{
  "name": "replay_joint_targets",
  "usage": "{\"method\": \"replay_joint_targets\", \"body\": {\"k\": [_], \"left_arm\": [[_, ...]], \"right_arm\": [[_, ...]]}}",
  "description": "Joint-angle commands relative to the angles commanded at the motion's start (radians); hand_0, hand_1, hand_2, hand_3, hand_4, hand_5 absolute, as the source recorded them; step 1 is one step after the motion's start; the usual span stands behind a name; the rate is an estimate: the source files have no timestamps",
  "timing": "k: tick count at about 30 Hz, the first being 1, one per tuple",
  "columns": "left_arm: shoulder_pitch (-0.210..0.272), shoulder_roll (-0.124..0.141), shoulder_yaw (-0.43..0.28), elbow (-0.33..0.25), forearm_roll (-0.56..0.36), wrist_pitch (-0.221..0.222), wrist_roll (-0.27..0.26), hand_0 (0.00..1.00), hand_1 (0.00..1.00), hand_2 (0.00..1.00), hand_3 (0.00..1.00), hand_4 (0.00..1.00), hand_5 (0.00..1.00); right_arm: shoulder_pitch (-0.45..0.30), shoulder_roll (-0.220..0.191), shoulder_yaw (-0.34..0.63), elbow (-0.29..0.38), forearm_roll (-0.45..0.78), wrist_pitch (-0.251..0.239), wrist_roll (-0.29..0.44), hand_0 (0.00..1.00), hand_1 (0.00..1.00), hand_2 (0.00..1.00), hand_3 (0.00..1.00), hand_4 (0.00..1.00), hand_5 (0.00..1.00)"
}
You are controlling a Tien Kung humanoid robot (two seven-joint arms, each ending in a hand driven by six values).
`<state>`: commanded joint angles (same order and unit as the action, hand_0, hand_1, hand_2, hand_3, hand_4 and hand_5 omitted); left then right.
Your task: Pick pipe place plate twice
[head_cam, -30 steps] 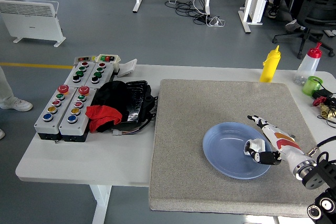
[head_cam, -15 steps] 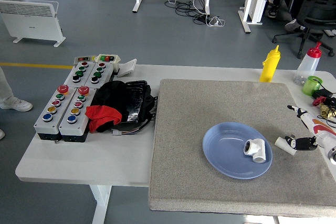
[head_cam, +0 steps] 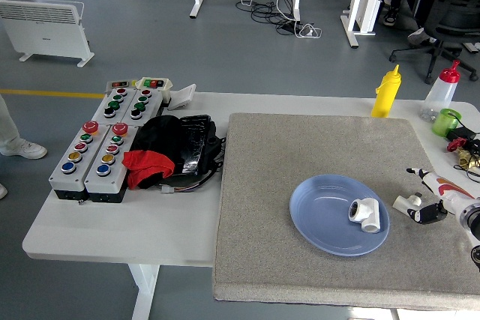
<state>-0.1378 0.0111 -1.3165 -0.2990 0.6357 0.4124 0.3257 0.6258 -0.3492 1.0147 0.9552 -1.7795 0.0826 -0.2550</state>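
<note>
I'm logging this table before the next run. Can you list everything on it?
plate: 1, blue, on the grey mat
pipe fitting: 1, white, on the plate
second pipe fitting: 1, white, on the mat right of the plate, at the hand
mat: 1, grey, right half
button boxes: several, grey, left side
cloth bundle: 1, black and red, beside the boxes
squeeze bottles: 2, yellow and clear with red cap, far edge
right hand: 1, white, right edge
</note>
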Motion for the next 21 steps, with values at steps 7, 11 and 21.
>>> {"method": "replay_joint_targets", "body": {"k": [7, 11, 21], "left_arm": [[-0.003, -0.001, 0.000, 0.000, 0.002, 0.000, 0.002, 0.726, 0.684, 0.687, 0.735, 0.373, 0.998], [-0.003, -0.001, 0.001, -0.001, -0.001, 0.002, 0.001, 0.726, 0.684, 0.687, 0.735, 0.373, 0.998], [0.005, -0.003, -0.004, -0.003, 0.010, 0.006, 0.009, 0.727, 0.686, 0.689, 0.736, 0.373, 0.998]], "right_arm": [[0.060, 0.010, -0.087, -0.102, -0.004, -0.008, 0.012, 0.899, 0.852, 0.945, 0.891, 0.702, 0.172], [0.074, 0.003, -0.126, -0.135, -0.009, -0.015, 0.019, 0.899, 0.852, 0.945, 0.891, 0.702, 0.172], [0.073, 0.004, -0.157, -0.143, -0.017, -0.034, 0.045, 0.613, 0.649, 0.651, 0.747, 0.654, 0.150]]}}
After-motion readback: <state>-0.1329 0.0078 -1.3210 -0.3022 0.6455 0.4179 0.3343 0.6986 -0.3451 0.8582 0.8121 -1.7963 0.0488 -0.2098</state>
